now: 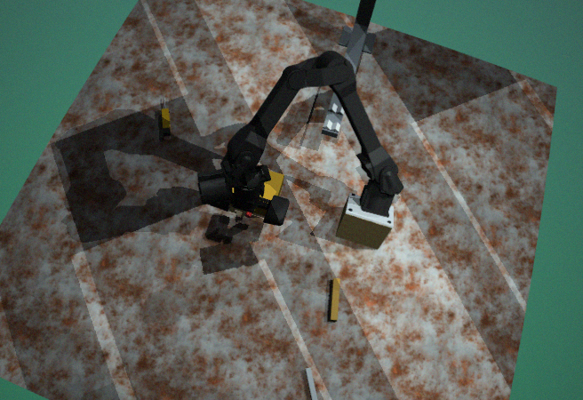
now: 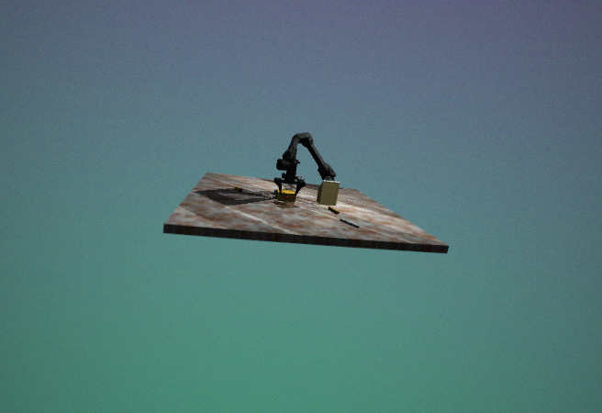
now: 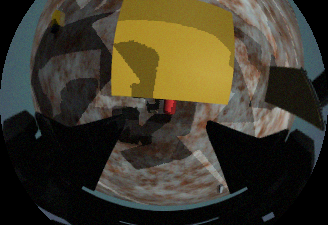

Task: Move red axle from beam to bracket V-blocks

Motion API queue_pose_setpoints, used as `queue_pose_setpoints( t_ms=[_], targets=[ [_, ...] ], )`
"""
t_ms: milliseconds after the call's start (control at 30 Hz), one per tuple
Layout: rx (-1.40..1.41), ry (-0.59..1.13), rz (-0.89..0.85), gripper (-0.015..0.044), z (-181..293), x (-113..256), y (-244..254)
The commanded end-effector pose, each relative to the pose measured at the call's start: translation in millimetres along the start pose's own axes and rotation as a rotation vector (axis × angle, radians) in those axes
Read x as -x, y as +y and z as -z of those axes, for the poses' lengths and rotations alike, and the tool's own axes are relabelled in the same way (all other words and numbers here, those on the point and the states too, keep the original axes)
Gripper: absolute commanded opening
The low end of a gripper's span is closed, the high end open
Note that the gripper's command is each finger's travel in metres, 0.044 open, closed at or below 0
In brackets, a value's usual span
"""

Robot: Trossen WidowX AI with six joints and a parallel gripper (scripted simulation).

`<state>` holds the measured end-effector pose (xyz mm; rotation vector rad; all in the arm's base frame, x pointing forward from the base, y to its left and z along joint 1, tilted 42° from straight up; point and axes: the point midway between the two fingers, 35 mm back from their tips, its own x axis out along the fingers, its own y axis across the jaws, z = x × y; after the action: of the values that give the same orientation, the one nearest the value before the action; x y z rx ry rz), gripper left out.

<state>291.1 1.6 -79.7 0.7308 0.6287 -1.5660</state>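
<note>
My hand [image 1: 250, 206] [image 2: 288, 194] [image 3: 167, 122] is wide open, holding nothing. The red axle [image 1: 249, 213] [image 2: 287, 199] [image 3: 170, 107] pokes from the yellow beam [image 1: 274, 184] [image 2: 284, 196] [image 3: 172, 54], its stub between my fingers' lines in the wrist view, slightly right of centre. Its long axis seems to run across my closing direction, so I judge the grip should pinch its sides, then draw lengthwise.

My jaws [image 1: 256, 204] [image 2: 289, 188] look matt black, like plastic. The desk [image 1: 155, 310] [image 2: 233, 221] [image 3: 95, 66] has a mottled, rust-stained finish; the yellow block [image 1: 274, 184] [image 2: 285, 195] [image 3: 175, 54] appears smooth and matt, its faces plain.
</note>
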Motion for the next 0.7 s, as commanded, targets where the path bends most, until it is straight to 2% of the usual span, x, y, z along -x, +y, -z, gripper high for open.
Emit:
queue_pose_setpoints(
  t_ms=[0, 500, 667],
  targets=[
    [0.005, -0.007, 0.003, 0.0440, -1, -9, -2],
    [0.005, -0.009, 0.003, 0.0440, -2, -22, -3],
    [0.001, -0.004, 0.004, 0.0309, -1, -21, -2]
  ],
)
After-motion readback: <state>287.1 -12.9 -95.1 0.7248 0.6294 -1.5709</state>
